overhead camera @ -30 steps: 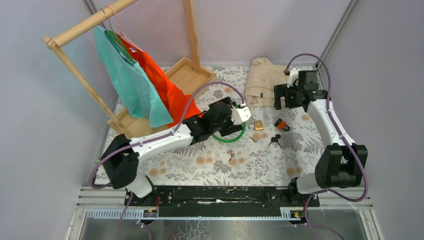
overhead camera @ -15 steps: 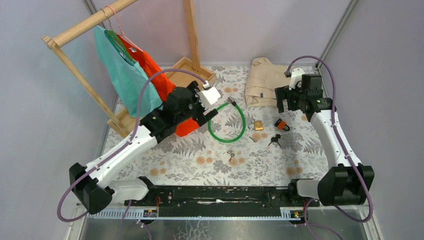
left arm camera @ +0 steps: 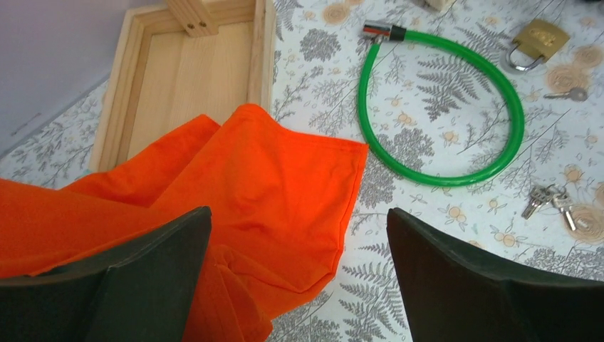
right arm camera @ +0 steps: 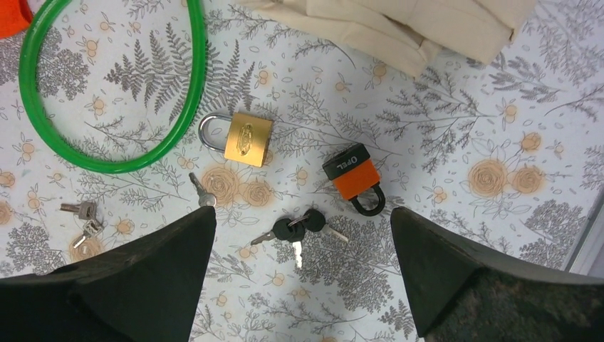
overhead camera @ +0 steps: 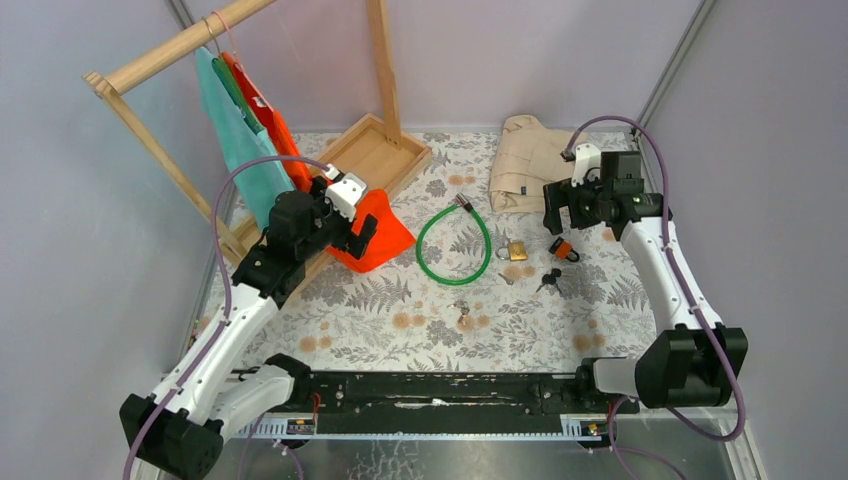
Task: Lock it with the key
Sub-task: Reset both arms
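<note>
A brass padlock lies on the floral cloth, also in the top view. An orange padlock lies to its right. A bunch of black-headed keys lies below them. A single silver key and a small silver key bunch lie further left. My right gripper is open and empty, hovering above the black keys. My left gripper is open and empty over the hem of an orange garment, far left of the locks.
A green cable lock loop lies mid-table. A folded beige garment sits at the back. A wooden clothes rack with a teal shirt stands at the left on its tray base.
My left arm has swung back and left, from beside the brass padlock to over the orange garment. The right gripper has shifted slightly toward the locks.
</note>
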